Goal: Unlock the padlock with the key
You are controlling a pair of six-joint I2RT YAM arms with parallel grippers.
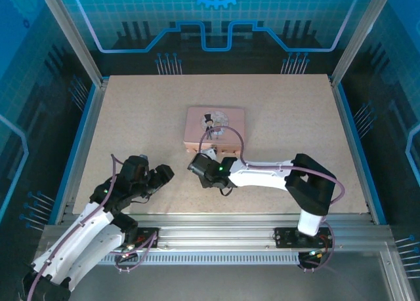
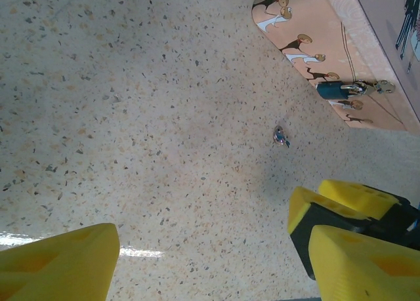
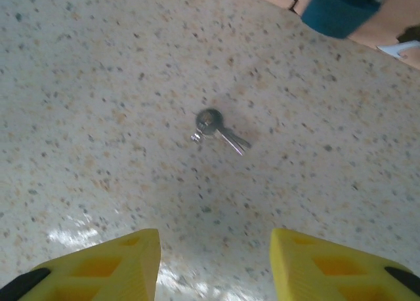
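A small silver key (image 3: 216, 127) lies flat on the speckled table, a little ahead of my right gripper (image 3: 215, 248), whose yellow fingers stand open with nothing between them. The padlock (image 3: 338, 9), dark with a blue body, hangs on the front wall of the pink tin (image 1: 215, 125), beyond the key. In the left wrist view the key (image 2: 281, 136) lies between the padlock (image 2: 341, 89) and the right gripper's fingers (image 2: 341, 202). My left gripper (image 2: 213, 255) hovers open and empty over bare table, to the left of the right gripper (image 1: 195, 162).
The pink tin with cartoon figures (image 2: 308, 45) stands mid-table, just behind both grippers. Blue-edged rails and printed panel walls (image 1: 85, 130) bound the tabletop. A purple cable loops over the right arm (image 1: 262, 173).
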